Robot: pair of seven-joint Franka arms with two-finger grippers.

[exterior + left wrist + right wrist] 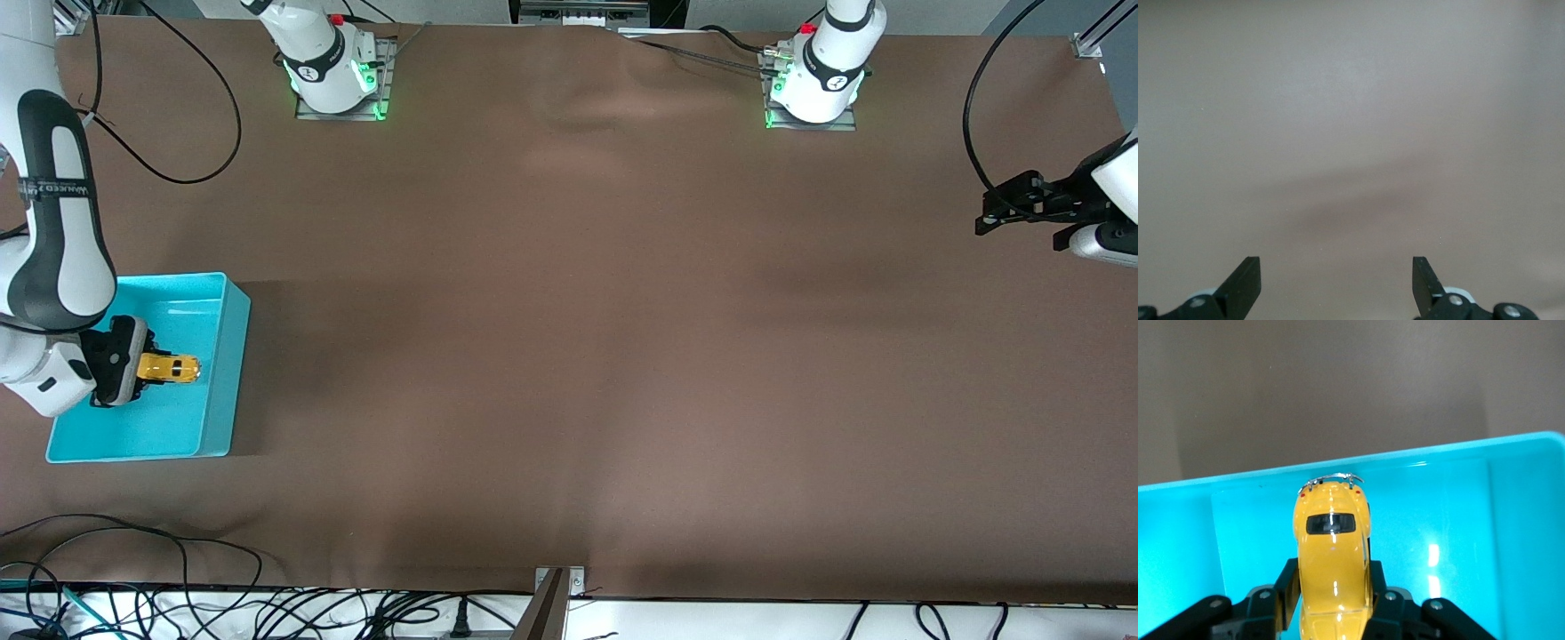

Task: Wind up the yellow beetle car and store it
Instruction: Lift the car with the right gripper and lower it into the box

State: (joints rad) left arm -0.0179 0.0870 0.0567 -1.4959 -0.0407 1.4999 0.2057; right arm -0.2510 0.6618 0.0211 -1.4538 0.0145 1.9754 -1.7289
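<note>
Right gripper [142,366] clamps the small yellow beetle car [169,368] over the turquoise plastic bin [227,373], long axis horizontal, free end toward the left arm's end. Left gripper [991,216] waits, jaws wide.

A small strip of lettering runs across the right arm [55,191], too fine to read.

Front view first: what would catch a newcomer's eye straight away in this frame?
The turquoise bin at the right arm's end of the table stands out against the brown table. Over the bin, the right gripper is shut on the yellow beetle car, so the car is not yet released. The left gripper waits open over bare table at the left arm's end.
</note>
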